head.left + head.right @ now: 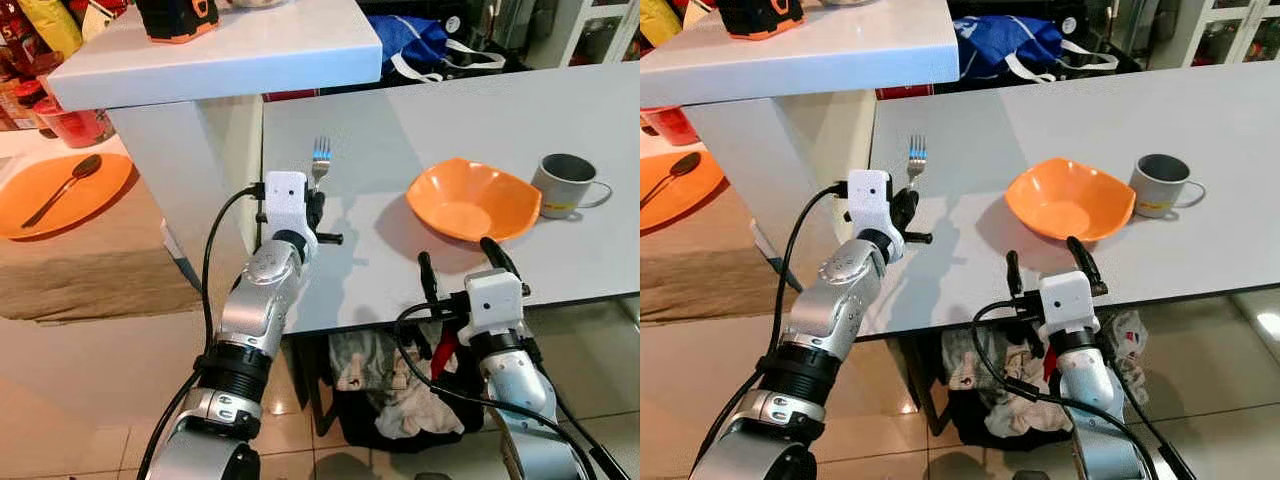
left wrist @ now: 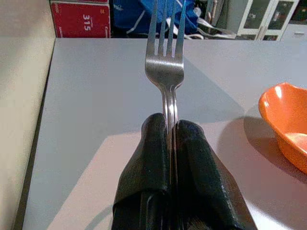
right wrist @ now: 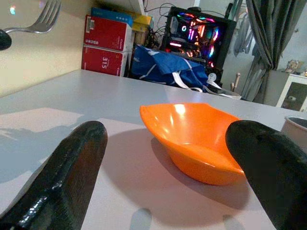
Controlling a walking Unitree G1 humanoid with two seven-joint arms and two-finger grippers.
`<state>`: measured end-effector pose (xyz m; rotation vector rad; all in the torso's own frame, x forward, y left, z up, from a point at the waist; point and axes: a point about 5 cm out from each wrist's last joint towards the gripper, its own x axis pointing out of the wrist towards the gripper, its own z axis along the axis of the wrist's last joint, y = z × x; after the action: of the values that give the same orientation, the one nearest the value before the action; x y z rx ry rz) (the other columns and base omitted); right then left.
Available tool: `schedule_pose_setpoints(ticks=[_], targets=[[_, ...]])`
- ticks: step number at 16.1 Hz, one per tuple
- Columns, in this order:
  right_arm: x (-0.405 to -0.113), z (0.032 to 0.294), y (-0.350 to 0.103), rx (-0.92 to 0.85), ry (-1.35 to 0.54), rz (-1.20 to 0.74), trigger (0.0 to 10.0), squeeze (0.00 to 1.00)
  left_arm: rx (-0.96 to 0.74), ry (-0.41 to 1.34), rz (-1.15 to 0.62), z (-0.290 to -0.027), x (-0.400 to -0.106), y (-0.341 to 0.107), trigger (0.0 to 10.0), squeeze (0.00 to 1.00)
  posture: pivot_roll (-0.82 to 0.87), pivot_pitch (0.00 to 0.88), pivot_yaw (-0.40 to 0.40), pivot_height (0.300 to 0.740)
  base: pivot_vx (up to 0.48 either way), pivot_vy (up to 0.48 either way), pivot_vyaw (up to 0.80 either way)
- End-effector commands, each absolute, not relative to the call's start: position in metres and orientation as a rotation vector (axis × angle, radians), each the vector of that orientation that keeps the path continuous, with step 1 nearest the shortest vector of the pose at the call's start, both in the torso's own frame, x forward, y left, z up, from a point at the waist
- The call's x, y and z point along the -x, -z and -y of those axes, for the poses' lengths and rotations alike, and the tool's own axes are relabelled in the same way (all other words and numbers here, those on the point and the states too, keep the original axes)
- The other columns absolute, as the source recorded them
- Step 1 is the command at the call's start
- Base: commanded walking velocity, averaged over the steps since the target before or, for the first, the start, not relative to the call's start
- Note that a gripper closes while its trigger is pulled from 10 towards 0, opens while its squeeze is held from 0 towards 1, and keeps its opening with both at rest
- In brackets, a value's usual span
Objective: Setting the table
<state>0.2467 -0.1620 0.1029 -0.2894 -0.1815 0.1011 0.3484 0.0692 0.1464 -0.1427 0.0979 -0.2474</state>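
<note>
The left tool (image 1: 318, 205) is clamped on the handle of a fork (image 1: 321, 160), its two black fingers (image 2: 153, 158) pressed together with the steel stem between them. The fork stands above the grey counter (image 1: 400, 130), tines pointing away from the robot, at about 9 o'clock from the orange bowl (image 1: 472, 200) and well apart from it. In the right wrist view the fork (image 3: 41, 19) hangs in the air over the counter, clear of the surface.

The right tool (image 1: 462, 262) hovers at the counter's near edge, at 6 o'clock from the bowl, its fingers (image 3: 72, 167) spread wide apart and holding nothing. The bowl sits upright on the counter between those fingers' line of sight. A grey mug (image 1: 562, 185) stands just beside the bowl at 3 o'clock, handle turned outward.

At 9 o'clock, lower than the counter, an orange plate (image 1: 95, 195) lies on a cloth-covered surface with a dark spoon (image 1: 62, 188) resting on it. A white shelf (image 1: 220, 50) juts over the counter's far left corner, and a blue bag (image 1: 410, 40) lies behind the counter at 12 o'clock.
</note>
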Motion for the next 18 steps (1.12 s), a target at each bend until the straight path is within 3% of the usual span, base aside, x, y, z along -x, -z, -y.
schedule_pose_setpoints(ticks=[1, 7, 18], targets=[[-0.247, 0.160, -0.108, 0.286, -0.106, 0.202, 10.0, 0.00, 0.138, 0.230, -0.049, -0.071, -0.352, -0.159, 0.0, 0.00, -0.21, 0.000, 0.135, 0.736, 0.000, -0.469, 0.00], [-0.246, 0.162, -0.105, 0.299, -0.107, 0.188, 10.0, 0.00, 0.164, 0.228, -0.040, -0.070, -0.352, -0.159, 0.0, 0.00, -0.21, 0.000, 0.133, 0.736, 0.141, -0.401, 0.36], [-0.245, 0.163, -0.103, 0.311, -0.132, 0.175, 10.0, 0.00, 0.259, 0.151, -0.188, -0.068, -0.363, -0.149, 0.0, 0.00, -0.21, 0.000, 0.117, 0.736, 0.000, 0.000, 0.00]])
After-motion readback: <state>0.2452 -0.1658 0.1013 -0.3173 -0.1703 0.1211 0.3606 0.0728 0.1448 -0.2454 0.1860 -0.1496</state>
